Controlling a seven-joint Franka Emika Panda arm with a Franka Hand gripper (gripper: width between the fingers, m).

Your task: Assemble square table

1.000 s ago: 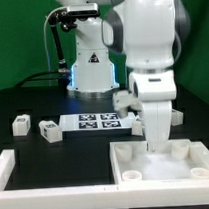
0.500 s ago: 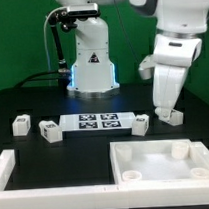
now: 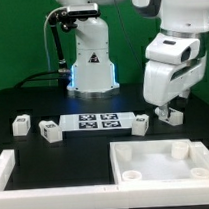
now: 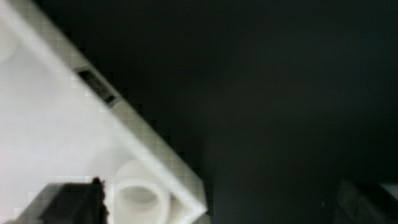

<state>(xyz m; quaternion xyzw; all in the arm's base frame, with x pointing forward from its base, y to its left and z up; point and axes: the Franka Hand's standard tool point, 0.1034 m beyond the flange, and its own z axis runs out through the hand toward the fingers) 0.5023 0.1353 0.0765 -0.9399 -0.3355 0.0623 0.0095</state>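
The white square table top lies rim-up at the front, toward the exterior view's right, with round sockets in its corners. In the wrist view its corner and one socket show. Three white tagged legs lie on the black table; a fourth is partly hidden beside my fingertips. My gripper hangs behind the top's far right corner. Its jaws are spread wide and hold nothing.
The marker board lies flat in the middle, in front of the robot base. A long white L-shaped rail lies at the front on the exterior view's left. A green curtain closes the back.
One second ago my gripper was low over the table top. It rose and moved back to the exterior view's right, and has since turned at about the same height near the fourth leg.
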